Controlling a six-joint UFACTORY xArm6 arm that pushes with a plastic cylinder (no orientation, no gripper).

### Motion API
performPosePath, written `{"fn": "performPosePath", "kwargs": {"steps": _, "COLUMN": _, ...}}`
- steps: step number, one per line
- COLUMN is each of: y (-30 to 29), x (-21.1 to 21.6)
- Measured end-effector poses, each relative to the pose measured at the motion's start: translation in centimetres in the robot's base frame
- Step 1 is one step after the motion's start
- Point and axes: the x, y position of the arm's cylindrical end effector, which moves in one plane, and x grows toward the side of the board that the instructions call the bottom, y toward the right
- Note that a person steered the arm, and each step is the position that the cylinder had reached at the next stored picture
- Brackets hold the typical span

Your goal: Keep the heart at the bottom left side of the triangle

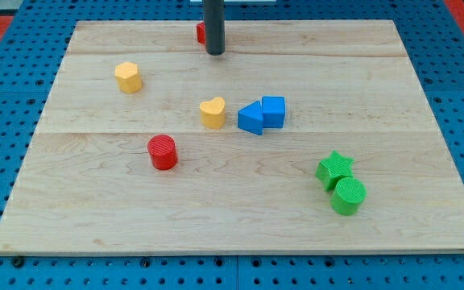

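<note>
My tip [214, 51], a bare rod end gripping nothing, sits at the frame's upper centre just in front of a partly hidden red block [201, 33], well apart from the yellow heart block [213, 113], which lies just left of the blue triangular block [250, 118], level rather than lower-left.

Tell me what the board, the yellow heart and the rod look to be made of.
Board: pale wood, apparently planks, with grain lines and lengthwise seams, matte. Yellow heart: uniform colour, smooth faces with little shine, probably painted wood or plastic; the look leaves it open. Rod, ending at my tip: dark, smooth, faintly glossy, possibly metal or plastic.
</note>
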Motion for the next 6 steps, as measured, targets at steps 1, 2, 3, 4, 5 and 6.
{"fn": "performPosePath", "kwargs": {"steps": 1, "y": -2.4, "x": 0.4}}
{"fn": "performPosePath", "kwargs": {"steps": 2, "y": -4.9, "x": 3.2}}
{"fn": "performPosePath", "kwargs": {"steps": 3, "y": -6.7, "x": 5.5}}
{"fn": "performPosePath", "kwargs": {"steps": 4, "y": -2.3, "x": 9.7}}
{"fn": "performPosePath", "kwargs": {"steps": 5, "y": -0.6, "x": 17.1}}
{"fn": "performPosePath", "kwargs": {"steps": 6, "y": -2.2, "x": 23.6}}
